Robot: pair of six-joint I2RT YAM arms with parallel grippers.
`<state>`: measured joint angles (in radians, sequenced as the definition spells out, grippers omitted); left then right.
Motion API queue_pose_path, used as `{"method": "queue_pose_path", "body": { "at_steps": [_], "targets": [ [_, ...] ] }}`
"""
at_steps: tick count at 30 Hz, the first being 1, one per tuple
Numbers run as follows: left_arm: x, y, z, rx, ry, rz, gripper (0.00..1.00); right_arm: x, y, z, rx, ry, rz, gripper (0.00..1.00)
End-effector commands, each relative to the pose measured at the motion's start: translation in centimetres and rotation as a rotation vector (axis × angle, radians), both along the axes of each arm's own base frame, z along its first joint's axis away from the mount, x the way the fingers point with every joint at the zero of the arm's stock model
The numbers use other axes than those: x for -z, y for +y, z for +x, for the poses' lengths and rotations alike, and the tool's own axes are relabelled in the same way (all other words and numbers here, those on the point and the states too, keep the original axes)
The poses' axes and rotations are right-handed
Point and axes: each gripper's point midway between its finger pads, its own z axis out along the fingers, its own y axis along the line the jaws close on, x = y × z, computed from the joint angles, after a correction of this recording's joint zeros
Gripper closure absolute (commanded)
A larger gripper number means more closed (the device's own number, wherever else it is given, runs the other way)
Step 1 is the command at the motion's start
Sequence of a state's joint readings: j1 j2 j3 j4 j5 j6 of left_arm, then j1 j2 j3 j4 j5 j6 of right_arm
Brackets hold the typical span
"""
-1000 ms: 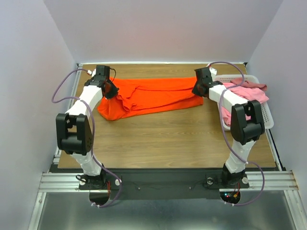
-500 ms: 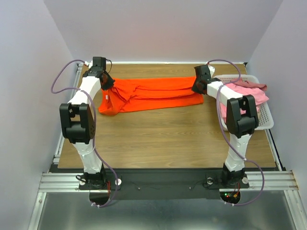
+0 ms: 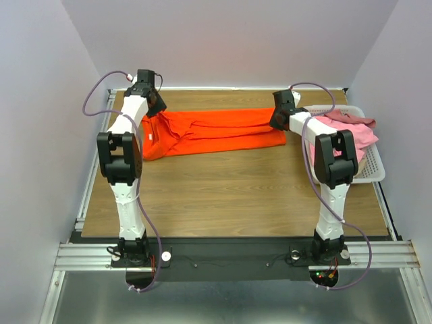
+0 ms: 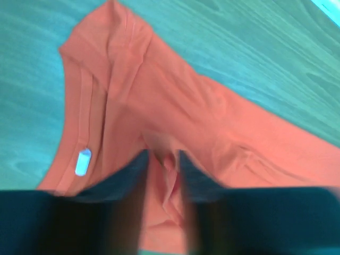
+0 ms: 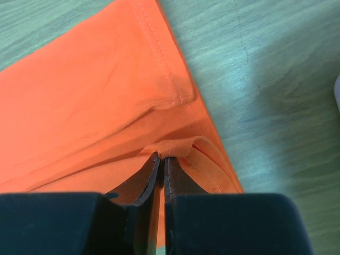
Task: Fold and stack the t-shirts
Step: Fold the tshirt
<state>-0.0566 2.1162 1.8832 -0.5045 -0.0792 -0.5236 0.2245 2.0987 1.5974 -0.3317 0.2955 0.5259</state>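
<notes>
Table [image 3: 229,196] carries one orange shirt [image 3: 216,131], stretched in a long band across the far half, collar end toward my left arm and hem end toward my right. It looks narrowed lengthwise, with wrinkles and a loose ridge along the middle, so I judge the fold begun but not finished. It is not yet a compact packet, and nothing is stacked anywhere. Basket [image 3: 378,174] sits at the far right edge, just beside the shirt's hem end, with pink shirts [image 3: 354,131] heaped in it, rumpled and unfolded. By my reckoning most of the job is left: finish the orange one, then fold each pink one and pile them. Both arms reach far out, one at each end of the orange shirt. Right gripper [image 5: 161,167] has its jaws drawn almost together, clamping a small raised pleat near the hem corner, with bare wood showing just past the cloth. Left gripper [image 4: 163,172] view is blurred; the fingers stand a little apart with a bunched ridge of orange cloth between them, but I read it as open above the shirt near the collar, holding nothing. A white label [image 4: 83,162] shows inside the neckline, left of the fingers.
</notes>
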Motion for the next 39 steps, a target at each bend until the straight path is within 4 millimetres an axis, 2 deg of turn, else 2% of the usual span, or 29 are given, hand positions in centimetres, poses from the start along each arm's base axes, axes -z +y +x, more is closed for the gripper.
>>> {"method": "queue_pose_path", "body": {
  "at_steps": [1, 2, 4, 5, 6, 7, 9, 10, 11, 12, 14, 15, 16, 17, 20, 21, 23, 24, 25, 27, 28, 31, 34, 37, 39],
  "targets": [
    [-2.4, 0.8, 2.1, 0.037, -0.053, 0.054, 0.44, -2.1, -0.3, 1.9, -0.026, -0.056, -0.029, 0.82],
    [-2.7, 0.6, 2.5, 0.059, -0.067, 0.058, 0.27, -2.4, -0.4, 2.0, -0.028, -0.061, -0.036, 0.76],
    [-3.9, 0.5, 3.4, 0.089, -0.106, 0.071, 0.16, -3.6, -0.6, 2.3, -0.035, -0.083, -0.051, 0.67],
    [-4.3, 0.3, 3.6, 0.104, -0.113, 0.071, 0.15, -4.0, -0.5, 2.3, -0.041, -0.09, -0.052, 0.59],
    [-5.2, 0.3, 3.5, 0.112, -0.123, 0.073, 0.14, -4.2, -0.3, 2.1, -0.069, -0.088, -0.054, 0.37],
    [-5.6, 0.0, 3.3, 0.117, -0.128, 0.069, 0.13, -5.2, -0.2, 1.9, -0.081, -0.102, -0.047, 0.27],
    [-6.6, -0.4, 2.0, 0.127, -0.142, 0.064, 0.12, -5.8, 0.3, 1.4, -0.112, -0.106, -0.032, 0.12],
    [-6.6, -0.7, 1.3, 0.129, -0.143, 0.061, 0.11, -5.3, 0.4, 0.7, -0.137, -0.087, -0.032, 0.04],
    [-6.5, -1.7, 0.5, 0.146, -0.145, 0.054, 0.11, -5.3, 0.8, 0.3, -0.158, -0.083, -0.02, 0.0],
    [-6.1, -2.1, -1.0, 0.148, -0.146, 0.039, 0.1, -6.1, 1.7, -0.2, -0.206, -0.092, 0.014, 0.0],
    [-5.3, -3.7, -2.8, 0.182, -0.144, 0.011, 0.1, -5.4, 3.0, -1.5, -0.271, -0.064, 0.061, 0.0],
    [-4.2, -4.8, -4.3, 0.2, -0.135, 0.002, 0.1, -5.5, 4.5, -2.1, -0.324, -0.06, 0.098, 0.0],
    [-3.5, -5.5, -5.2, 0.219, -0.126, -0.016, 0.1, -5.4, 5.1, -2.4, -0.351, -0.055, 0.092, 0.0],
    [-2.1, -6.3, -6.5, 0.229, -0.091, -0.036, 0.1, -5.1, 6.9, -3.2, -0.416, -0.042, 0.119, 0.0],
    [0.1, -6.1, -7.9, 0.199, -0.041, -0.044, 0.1, -3.8, 9.1, -4.0, -0.493, -0.017, 0.1, 0.0],
    [1.4, -5.7, -8.6, 0.189, -0.014, -0.042, 0.09, -3.4, 9.5, -4.0, -0.504, -0.008, 0.101, 0.0],
    [2.8, -3.9, -8.8, 0.134, 0.018, -0.015, 0.09, -2.1, 9.7, -4.0, -0.501, 0.018, 0.114, 0.0],
    [4.1, -3.4, -9.1, 0.123, 0.051, -0.017, 0.09, -1.8, 9.7, -3.9, -0.494, 0.024, 0.11, 0.0],
    [4.7, -2.0, -9.0, 0.094, 0.061, -0.026, 0.09, -1.1, 9.6, -3.7, -0.482, 0.034, 0.105, 0.0],
    [6.5, 0.0, -9.3, 0.056, 0.093, -0.028, 0.09, -0.7, 9.4, -3.3, -0.467, 0.037, 0.094, 0.0],
    [7.1, 0.0, -9.5, 0.057, 0.103, -0.027, 0.09, -0.3, 9.3, -3.1, -0.46, 0.043, 0.089, 0.0],
    [8.6, 1.8, -9.0, 0.045, 0.113, -0.064, 0.09, 0.9, 8.2, -2.2, -0.411, 0.053, 0.035, 0.0],
    [9.8, 3.1, -8.1, 0.041, 0.12, -0.095, 0.09, 1.3, 6.8, -0.3, -0.354, 0.037, -0.019, 0.0],
    [10.8, 3.0, -7.5, 0.056, 0.137, -0.119, 0.1, 2.0, 5.4, 1.9, -0.306, 0.026, -0.027, 0.0],
    [11.2, 3.4, -7.5, 0.039, 0.155, -0.115, 0.1, 1.0, 4.4, 3.5, -0.281, -0.008, -0.031, 0.0]
  ]
}}
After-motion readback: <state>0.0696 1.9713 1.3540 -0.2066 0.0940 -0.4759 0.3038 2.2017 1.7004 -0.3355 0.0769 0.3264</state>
